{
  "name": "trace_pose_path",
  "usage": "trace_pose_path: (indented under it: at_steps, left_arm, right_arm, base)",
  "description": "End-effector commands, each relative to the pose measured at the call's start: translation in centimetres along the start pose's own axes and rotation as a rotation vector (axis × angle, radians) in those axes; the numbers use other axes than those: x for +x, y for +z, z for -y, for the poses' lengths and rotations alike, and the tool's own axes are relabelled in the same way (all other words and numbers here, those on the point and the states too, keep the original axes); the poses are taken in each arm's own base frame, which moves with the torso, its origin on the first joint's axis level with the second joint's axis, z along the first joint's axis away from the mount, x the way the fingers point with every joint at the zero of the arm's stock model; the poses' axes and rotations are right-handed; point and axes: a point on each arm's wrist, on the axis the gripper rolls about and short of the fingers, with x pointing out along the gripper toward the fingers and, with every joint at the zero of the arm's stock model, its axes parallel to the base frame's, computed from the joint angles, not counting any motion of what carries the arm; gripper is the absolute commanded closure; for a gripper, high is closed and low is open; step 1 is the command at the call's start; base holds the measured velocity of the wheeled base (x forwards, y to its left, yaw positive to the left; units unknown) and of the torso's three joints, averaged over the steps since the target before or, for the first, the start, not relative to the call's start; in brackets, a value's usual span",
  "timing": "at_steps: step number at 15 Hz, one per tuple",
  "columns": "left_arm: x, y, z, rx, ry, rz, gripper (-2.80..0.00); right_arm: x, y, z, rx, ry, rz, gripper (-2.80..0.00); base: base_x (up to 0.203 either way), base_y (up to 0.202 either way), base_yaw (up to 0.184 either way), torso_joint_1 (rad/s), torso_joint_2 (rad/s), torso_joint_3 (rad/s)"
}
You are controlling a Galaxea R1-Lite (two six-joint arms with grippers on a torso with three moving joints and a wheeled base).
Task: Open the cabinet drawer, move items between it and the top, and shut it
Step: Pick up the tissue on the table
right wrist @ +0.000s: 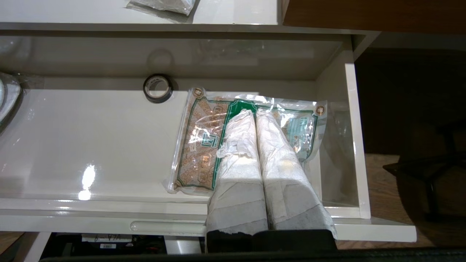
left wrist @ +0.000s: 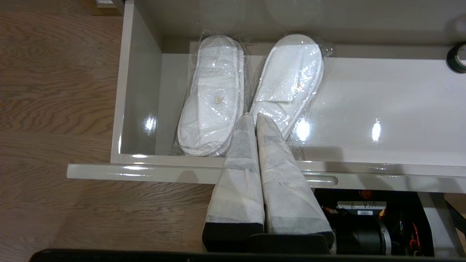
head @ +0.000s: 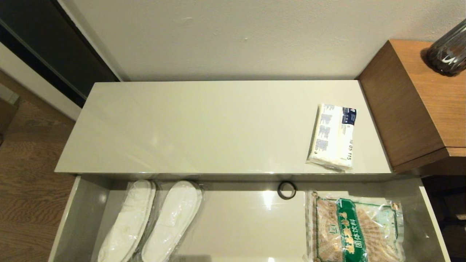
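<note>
Left gripper (left wrist: 255, 118) with cloth-wrapped fingers pressed together, right gripper (right wrist: 253, 113) likewise closed, both empty, fingertips pointing toward 12 o'clock

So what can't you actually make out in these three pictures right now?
- Head view: the near ends of the plastic-wrapped white slippers and the clear green-label packet are cut off by the bottom edge.
- Right wrist view: the shut right gripper covers the packet's middle.
- Left wrist view: the small black ring is cut off by the edge.

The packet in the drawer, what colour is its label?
Green, on the clear packet over tan contents; the right wrist view shows it best.
</note>
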Motion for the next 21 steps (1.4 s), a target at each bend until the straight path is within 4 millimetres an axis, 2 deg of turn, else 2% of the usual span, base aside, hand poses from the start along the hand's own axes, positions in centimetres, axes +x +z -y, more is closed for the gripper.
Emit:
trace_pose_path:
  at_steps: [1,18,20,21]
  left_arm:
    - [0.0,0.0,0.0,0.001,0.0,-0.001,0.0]
    - [0.0,0.0,0.0,0.0,0.0,-0.002,0.0]
    - [0.0,0.0,0.0,0.001,-0.001,-0.001,0.0]
    - [0.0,0.0,0.0,0.002,0.0,-0.001,0.0]
  right_arm:
    - [0.0,0.0,0.0,-0.003,0.001,-0.002,0.0]
    - [0.0,0.0,0.0,-0.033,0.001,0.005,0.0]
    - [-0.1,0.7,0.0,-0.037,-0.006,0.049,0.0]
    - [-0.6,1.9,0.1,-0.038,-0.009,0.076,0.0]
  base:
    - [0.0,0.0,0.0,0.0,0.0,0.0]
    - [0.0,0.0,0.0,0.0,0.0,0.0]
    - [0.0,0.0,0.0,0.0,0.0,0.0]
    - [0.0,0.0,0.0,0.0,0.0,0.0]
